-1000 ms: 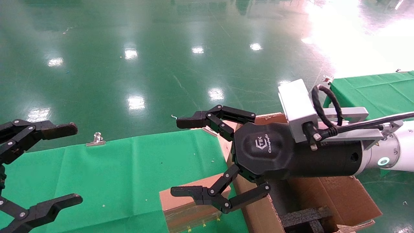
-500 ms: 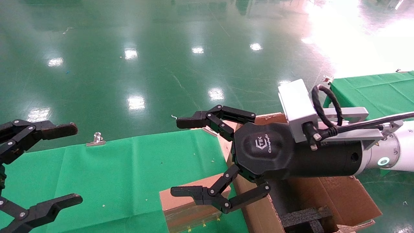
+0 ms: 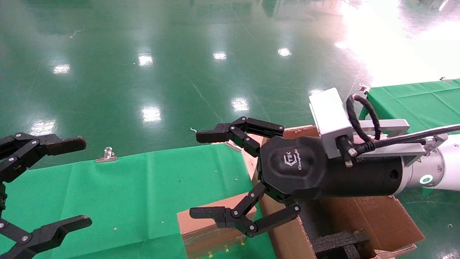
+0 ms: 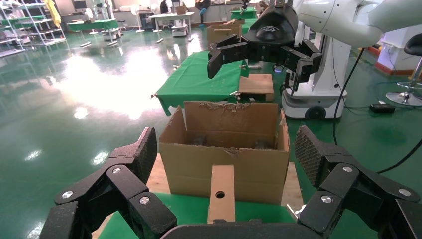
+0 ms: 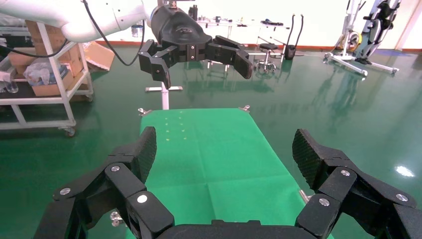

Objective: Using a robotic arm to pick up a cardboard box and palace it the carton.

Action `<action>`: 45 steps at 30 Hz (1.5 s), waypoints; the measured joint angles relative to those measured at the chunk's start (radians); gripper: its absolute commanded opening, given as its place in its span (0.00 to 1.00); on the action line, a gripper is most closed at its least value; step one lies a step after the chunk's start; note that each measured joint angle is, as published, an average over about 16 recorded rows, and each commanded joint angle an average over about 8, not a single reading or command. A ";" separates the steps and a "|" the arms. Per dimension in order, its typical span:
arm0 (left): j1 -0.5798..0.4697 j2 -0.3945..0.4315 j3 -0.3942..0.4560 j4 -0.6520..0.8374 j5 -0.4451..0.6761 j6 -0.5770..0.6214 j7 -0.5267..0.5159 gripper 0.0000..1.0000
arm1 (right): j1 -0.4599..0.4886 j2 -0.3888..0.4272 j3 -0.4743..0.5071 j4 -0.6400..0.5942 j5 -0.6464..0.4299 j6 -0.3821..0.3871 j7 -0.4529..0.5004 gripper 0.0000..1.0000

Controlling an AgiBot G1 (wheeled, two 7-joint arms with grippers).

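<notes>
Hovering spread wide and empty, the right end effector (image 3: pixel 203 176) sits above the cardboard box (image 3: pixel 212 226), a smooth taped brown slab lying on the green-draped surface (image 3: pixel 125 187) just beside the ragged corrugated carton (image 3: pixel 377 219). The left end effector (image 3: pixel 77 183), likewise spread, waits farther off.

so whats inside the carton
Black foam blocks lie at the bottom of the carton. The open right claw and its arm cover much of the inside, so the rest is hidden.
</notes>
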 measured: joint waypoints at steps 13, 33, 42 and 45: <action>0.000 0.000 0.000 0.000 0.000 0.000 0.000 0.00 | 0.000 0.000 0.000 0.000 0.000 0.000 0.000 1.00; 0.000 0.000 0.000 0.000 0.000 0.000 0.000 0.00 | 0.122 -0.021 -0.108 -0.018 -0.193 -0.049 0.054 1.00; 0.000 0.000 0.000 0.000 0.000 0.000 0.000 0.00 | 0.305 -0.132 -0.297 -0.071 -0.465 -0.079 0.102 1.00; 0.000 0.000 0.000 0.000 0.000 0.000 0.000 0.00 | 0.359 -0.177 -0.363 -0.096 -0.542 -0.083 0.107 1.00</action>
